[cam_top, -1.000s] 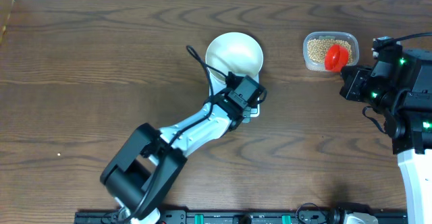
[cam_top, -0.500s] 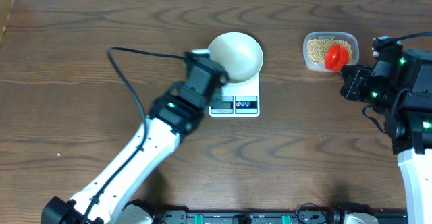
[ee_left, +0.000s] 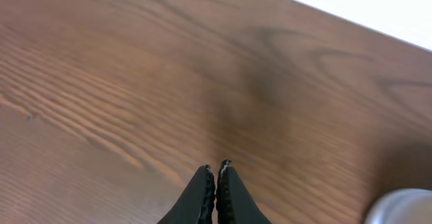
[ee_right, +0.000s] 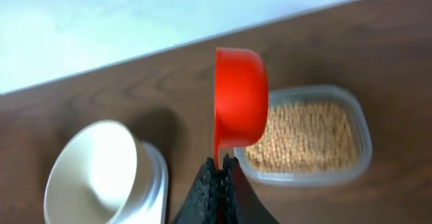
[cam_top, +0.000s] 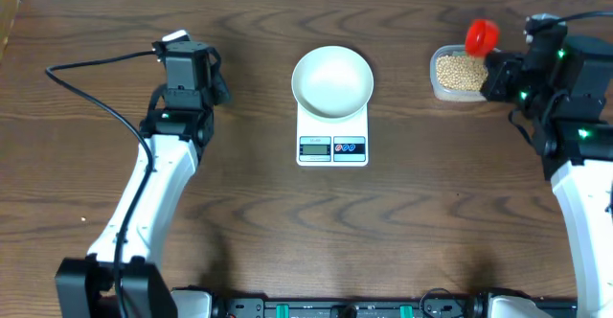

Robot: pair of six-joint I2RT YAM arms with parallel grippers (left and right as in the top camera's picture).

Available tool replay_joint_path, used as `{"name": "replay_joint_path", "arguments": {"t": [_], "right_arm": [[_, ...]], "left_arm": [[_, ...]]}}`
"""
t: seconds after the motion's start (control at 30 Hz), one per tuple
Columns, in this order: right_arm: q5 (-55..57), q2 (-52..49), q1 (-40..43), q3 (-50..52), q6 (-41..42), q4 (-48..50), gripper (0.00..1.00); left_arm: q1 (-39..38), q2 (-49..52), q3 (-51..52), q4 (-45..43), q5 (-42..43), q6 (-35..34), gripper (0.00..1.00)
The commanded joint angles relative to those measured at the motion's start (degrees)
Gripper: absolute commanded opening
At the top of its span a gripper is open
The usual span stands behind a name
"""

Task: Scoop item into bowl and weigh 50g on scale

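Note:
The white bowl (cam_top: 331, 80) stands on the white scale (cam_top: 332, 144) at mid-table and looks bare inside. The tan beans (cam_top: 460, 70) fill a clear tub (cam_top: 440, 89) at the back right. My right gripper (cam_top: 493, 57) is shut on the handle of a red scoop (cam_top: 480, 35), which hangs over the tub's far edge. In the right wrist view the scoop (ee_right: 239, 106) stands on edge above the beans (ee_right: 304, 136), its inside hidden, with the gripper (ee_right: 219, 162) below and the bowl (ee_right: 94, 170) at left. My left gripper (cam_top: 182, 42) (ee_left: 216, 166) is shut on nothing, over bare wood well left of the scale.
The table's back edge runs just behind the tub and the bowl. A black cable (cam_top: 96, 98) loops beside the left arm. A black rail (cam_top: 335, 308) lines the front edge.
The left arm has swung from the scale to the far left of the table. The right gripper has moved the red scoop toward the tub's back edge.

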State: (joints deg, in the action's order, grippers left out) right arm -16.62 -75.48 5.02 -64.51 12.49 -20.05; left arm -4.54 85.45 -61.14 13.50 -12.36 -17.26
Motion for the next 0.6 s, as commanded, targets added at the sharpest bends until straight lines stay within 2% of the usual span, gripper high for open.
{"name": "replay_joint_path", "arguments": {"t": [0.0, 0.23, 0.33, 0.43, 0.57], "right_arm": [[0.8, -1.2, 0.3, -1.0, 0.9, 4.0, 0.01], [2.7, -2.8, 0.3, -1.1, 9.1, 11.8, 0.02], [3.1, -3.7, 0.3, -2.5, 9.6, 13.1, 0.02], [4.5, -5.0, 0.3, -5.9, 7.7, 10.3, 0.02], [9.5, -8.1, 0.4, -14.7, -1.4, 2.3, 0.02]], "left_arm": [[-0.1, 1.0, 0.0, -0.4, 2.7, 2.3, 0.07], [-1.5, 1.0, 0.0, -2.0, 18.0, 6.5, 0.07], [-3.1, 1.0, 0.0, -1.7, 19.5, 8.5, 0.07], [-5.8, 1.0, 0.0, -0.2, 19.6, 8.7, 0.07], [-13.2, 1.0, 0.0, 4.5, 19.7, 8.7, 0.07]]}}
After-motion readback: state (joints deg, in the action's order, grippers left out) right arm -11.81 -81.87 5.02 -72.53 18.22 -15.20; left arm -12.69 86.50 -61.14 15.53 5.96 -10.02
